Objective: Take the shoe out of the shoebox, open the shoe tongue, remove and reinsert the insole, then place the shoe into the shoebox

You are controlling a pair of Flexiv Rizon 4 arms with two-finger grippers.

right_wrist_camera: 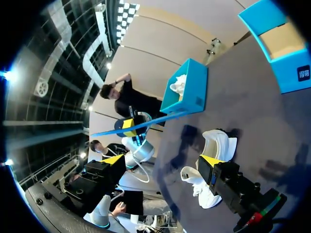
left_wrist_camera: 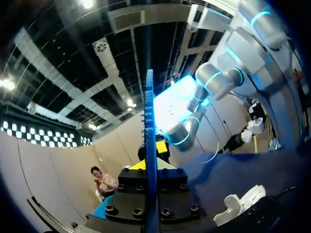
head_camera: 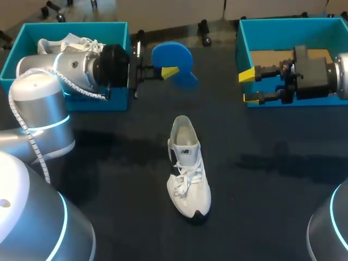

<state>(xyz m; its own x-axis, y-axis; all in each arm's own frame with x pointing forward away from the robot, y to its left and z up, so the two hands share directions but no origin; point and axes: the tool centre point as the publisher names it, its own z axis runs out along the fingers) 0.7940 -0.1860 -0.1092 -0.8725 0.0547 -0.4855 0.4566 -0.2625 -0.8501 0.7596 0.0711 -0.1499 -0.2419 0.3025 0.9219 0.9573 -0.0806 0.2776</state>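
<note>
Head view: white shoe [head_camera: 187, 174] lay at the middle of the desk [head_camera: 109, 163], toe toward near edge. Left gripper [head_camera: 166, 72] pinched blue insole [head_camera: 175, 54] near far edge, beside left shoebox [head_camera: 76, 28]; right gripper [head_camera: 247, 87] spread at right shoebox [head_camera: 293, 24]. Left wrist: insole edge-on between fingers [left_wrist_camera: 137, 166]. Right wrist: fingers [right_wrist_camera: 210, 161] apart, shoe ahead.

We see the white shoe [head_camera: 187, 174] standing on its sole mid-table, laces loose, mouth open, toe toward the near edge. The blue insole [head_camera: 173, 57] is out of it, held up on edge in the left gripper [head_camera: 167, 72]. It sits between the teal left shoebox [head_camera: 76, 25], which has something white inside, and the teal right shoebox [head_camera: 239, 43], whose floor is brown
</note>
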